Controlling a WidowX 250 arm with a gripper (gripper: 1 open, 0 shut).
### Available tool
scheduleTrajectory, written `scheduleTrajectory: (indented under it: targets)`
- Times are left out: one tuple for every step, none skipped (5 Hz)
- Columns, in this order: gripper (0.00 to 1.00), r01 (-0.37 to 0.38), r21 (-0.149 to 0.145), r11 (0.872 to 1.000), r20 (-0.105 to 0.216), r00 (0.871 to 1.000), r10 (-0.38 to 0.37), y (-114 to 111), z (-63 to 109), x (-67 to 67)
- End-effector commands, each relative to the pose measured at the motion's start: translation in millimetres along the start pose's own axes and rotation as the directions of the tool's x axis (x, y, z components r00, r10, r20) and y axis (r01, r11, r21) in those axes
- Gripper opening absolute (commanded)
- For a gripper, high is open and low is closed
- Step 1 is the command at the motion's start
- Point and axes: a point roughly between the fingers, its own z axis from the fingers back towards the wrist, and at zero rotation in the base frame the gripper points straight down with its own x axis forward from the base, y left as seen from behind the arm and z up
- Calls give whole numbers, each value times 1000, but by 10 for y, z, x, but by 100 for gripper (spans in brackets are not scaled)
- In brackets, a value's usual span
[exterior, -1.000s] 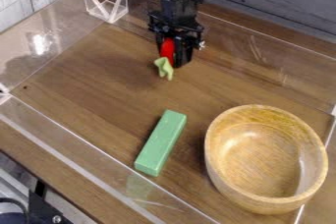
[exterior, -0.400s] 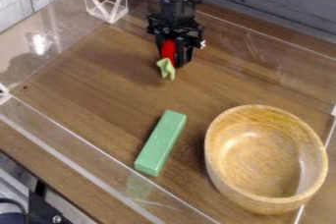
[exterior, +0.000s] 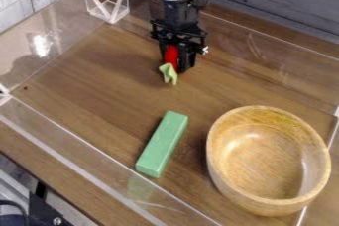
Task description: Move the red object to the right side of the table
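Fingers (exterior: pixel 176 57) of the black gripper point almost straight down and are closed around the red object (exterior: pixel 169 53), which shows as a red strip between them with its green leafy end (exterior: pixel 167 71) poking out below, close to the table (exterior: pixel 93 91). Taking the wooden bowl (exterior: pixel 269 159) as our landmark, the red object sits well away from it, up and to the left, near the far edge; the green block (exterior: pixel 162 143) lies just to the left of the bowl, untouched.

Against the picture from a second ago we see hardly any change: the gripper and its load stand in almost the same spot (perhaps a shade lower, too slight for us to call a move), and the fingers have stayed at the same width. We read that as a grasp that has settled but a carry that has not begun. The object is still left of the bowl's side of the table, so we judge the main part of the task remains ahead.

We can read no brand, label or writing anywhere; the clear stand (exterior: pixel 106 4) beyond the far wall is blank too.
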Motion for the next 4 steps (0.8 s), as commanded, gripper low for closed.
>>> scheduleTrajectory:
  targets:
    - [0, 12, 23, 1000, 95, 995, -14, -219, 218, 205]
    - [0, 10, 21, 1000, 127, 992, -13, -423, 220, 302]
    - [0, 9, 9, 1000, 146, 989, -10, -606, 238, 333]
    - [0, 12, -4, 1000, 153, 988, -12, -762, 194, 349]
